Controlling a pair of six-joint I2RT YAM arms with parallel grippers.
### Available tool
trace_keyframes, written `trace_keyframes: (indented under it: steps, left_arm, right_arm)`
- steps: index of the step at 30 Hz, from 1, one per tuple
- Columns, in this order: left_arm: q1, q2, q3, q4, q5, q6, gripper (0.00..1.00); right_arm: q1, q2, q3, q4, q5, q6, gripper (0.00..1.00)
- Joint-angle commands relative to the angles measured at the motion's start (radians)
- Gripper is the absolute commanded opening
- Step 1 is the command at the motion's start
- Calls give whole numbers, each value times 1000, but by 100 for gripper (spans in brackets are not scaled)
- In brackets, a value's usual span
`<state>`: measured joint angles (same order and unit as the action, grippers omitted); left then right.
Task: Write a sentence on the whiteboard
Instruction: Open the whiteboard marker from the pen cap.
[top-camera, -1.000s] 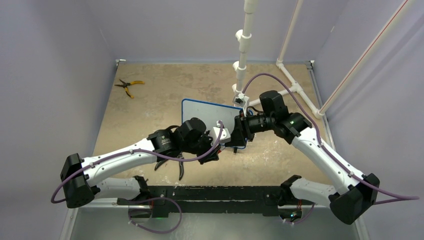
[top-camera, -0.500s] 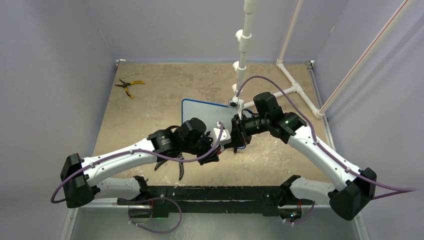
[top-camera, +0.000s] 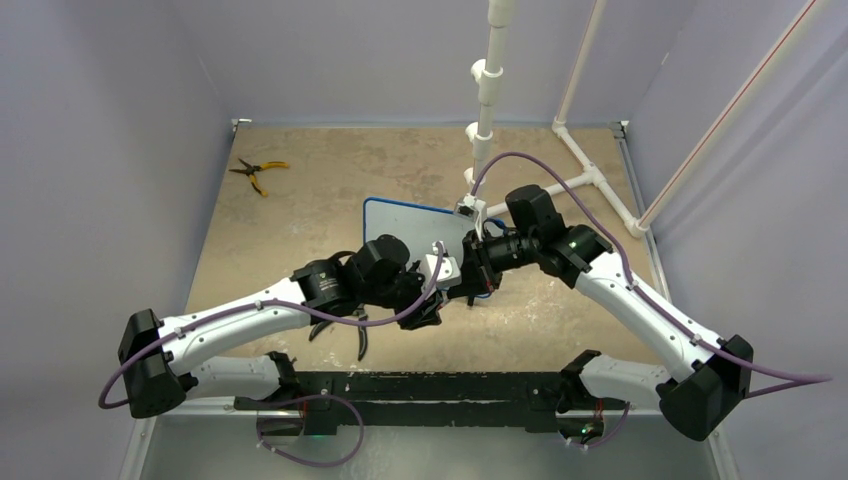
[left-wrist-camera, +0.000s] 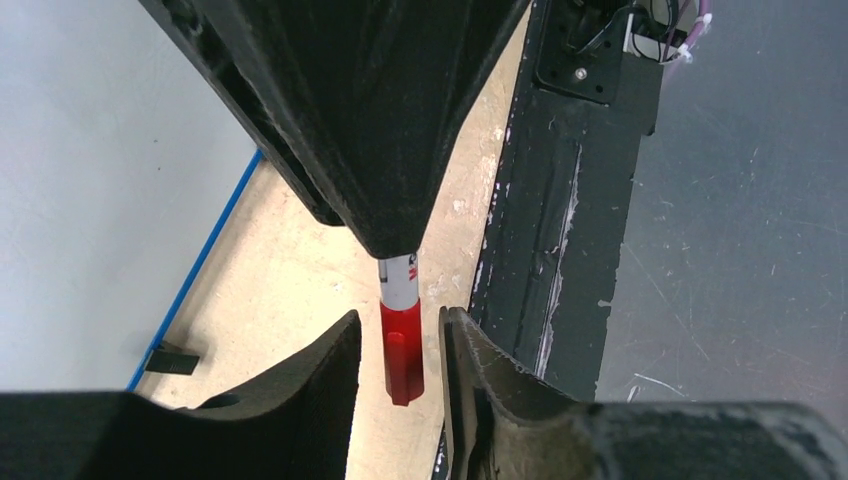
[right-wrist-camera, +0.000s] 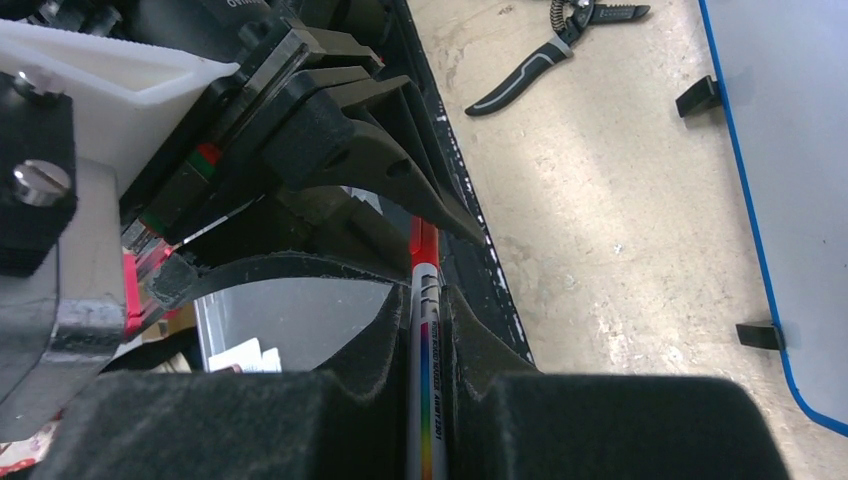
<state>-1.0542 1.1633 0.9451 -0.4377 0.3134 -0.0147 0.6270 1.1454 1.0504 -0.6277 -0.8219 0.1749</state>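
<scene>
I am looking down on a tan, mottled counter (top-camera: 300, 230) closed in by plain lavender walls (top-camera: 100, 150). At its far left lie yellow-handled pliers (top-camera: 258, 172), well apart from everything else. The left arm (top-camera: 240, 315), white with black joints, reaches from the near left corner in toward the middle. A black rail (top-camera: 420, 385) runs along the near edge between the two arm bases.

The whiteboard (top-camera: 410, 220) lies flat in the middle of the counter. It is glossy white with a thin blue frame, and its near right part is hidden under the two wrists. The right wrist view shows two of its small black feet (right-wrist-camera: 697, 97) resting on the counter, with black-handled pliers (right-wrist-camera: 540, 50) lying just off its edge.

The two wrists meet over that near edge of the board. The left pincer (left-wrist-camera: 400, 330) is released: its fingers stand on either side of the red cap (left-wrist-camera: 402, 350) with a thin gap on each side. The right pincer (right-wrist-camera: 425, 300) is clenched on the marker (right-wrist-camera: 427, 385), gripping its white barrel with the rainbow stripe.

The right arm (top-camera: 640, 300) reaches in from the near right corner. Behind it a white pipe frame (top-camera: 485, 100) rises at the back of the counter and branches toward the right wall.
</scene>
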Motion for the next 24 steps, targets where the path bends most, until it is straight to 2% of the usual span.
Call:
trace_keyframes:
  steps: [1, 6, 11, 12, 15, 16, 20, 24]
  left_arm:
    - [-1, -25, 17, 43, 37, -3, 33]
    - [-1, -12, 12, 37, 78, -3, 18]
    - [-1, -19, -5, 8, 115, 2, 23]
    - [-1, -25, -13, 11, 118, 0, 20]
    - [-1, -43, -30, 16, 133, 0, 3]
    - [-1, -47, -36, 14, 134, 2, 0]
    - [-1, -70, -63, 4, 101, 10, 0]
    - [-1, -113, -90, 13, 2, 53, 0]
  right_arm:
    - [5, -11, 9, 23, -32, -15, 0]
    - [4, -19, 18, 19, -42, -15, 0]
    - [4, -34, 43, 14, -79, -20, 0]
    - [5, -36, 49, 13, -84, -20, 0]
    - [5, -42, 74, 5, -88, -23, 0]
    - [5, -46, 86, -3, -80, -31, 0]
    - [5, -84, 145, -16, -48, -29, 0]
    - [4, -111, 231, -52, -60, -15, 0]
